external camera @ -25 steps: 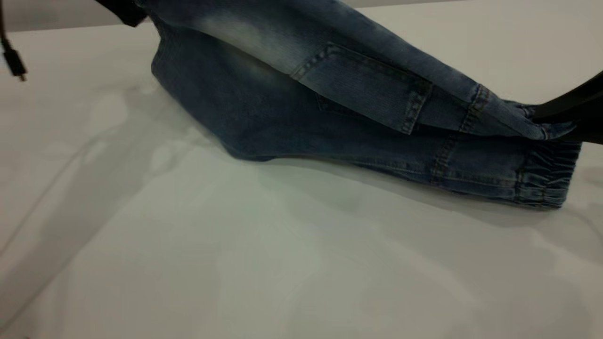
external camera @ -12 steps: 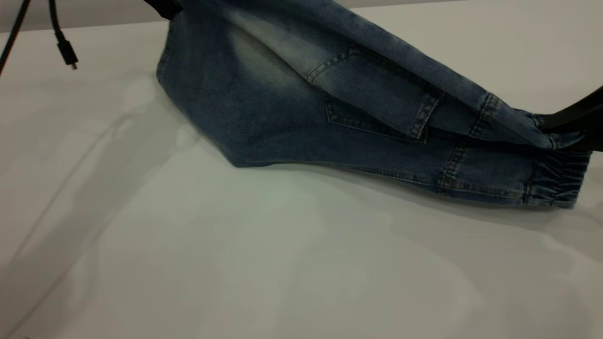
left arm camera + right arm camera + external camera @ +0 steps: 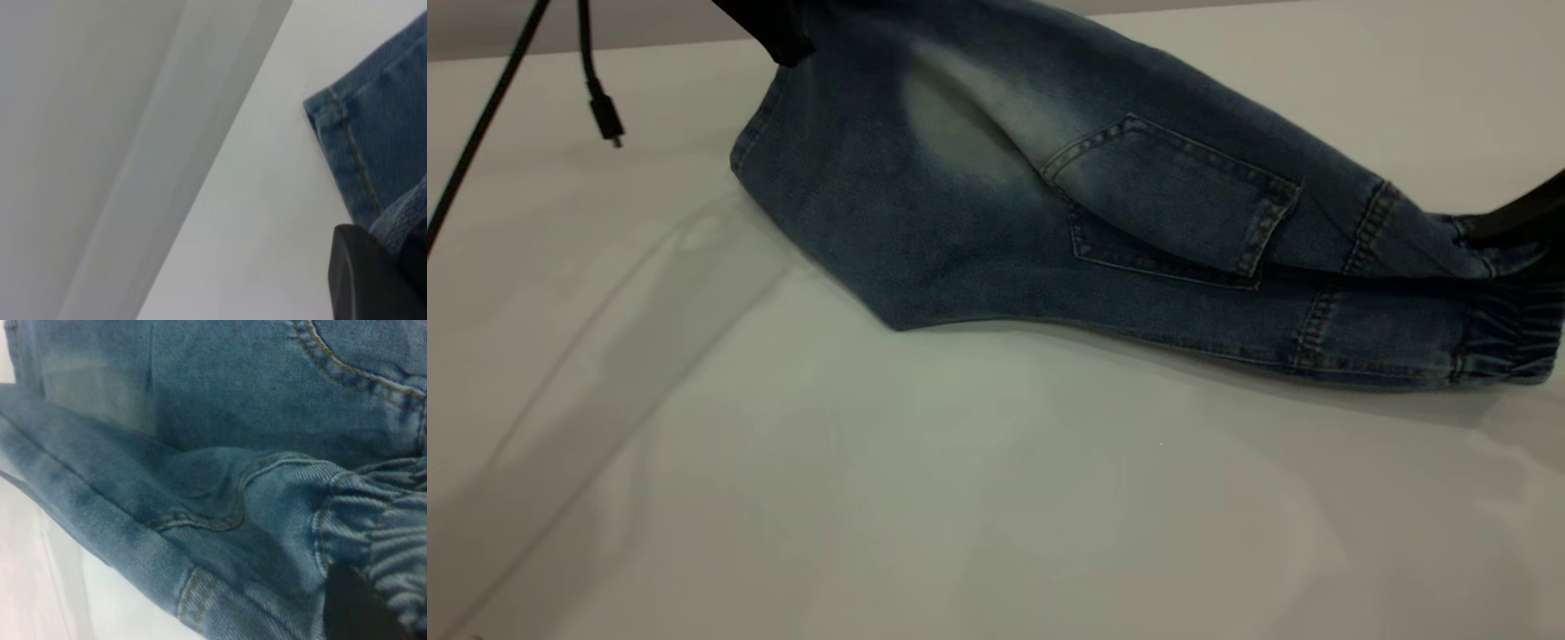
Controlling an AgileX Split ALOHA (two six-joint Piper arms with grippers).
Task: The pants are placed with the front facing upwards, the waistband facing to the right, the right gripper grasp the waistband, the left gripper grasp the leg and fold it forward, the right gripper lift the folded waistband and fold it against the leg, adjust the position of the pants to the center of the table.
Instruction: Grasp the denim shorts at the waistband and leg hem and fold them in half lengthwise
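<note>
Two grippers are holding the pants (image 3: 996, 204) over the table (image 3: 871, 498): the left gripper (image 3: 769, 27) is clamped on the hem of a leg and lifting it clear of the table, while the right gripper (image 3: 1516, 222) is pinching the upper layer of the waistband (image 3: 1507, 342) just above the table. One leg is draping over the other toward the near edge of the table, with a back pocket (image 3: 1174, 204) facing up and the lower half of the pants hanging down toward the table. Beyond the lifted leg, a loose black cable (image 3: 600, 107) is dangling above the table.
</note>
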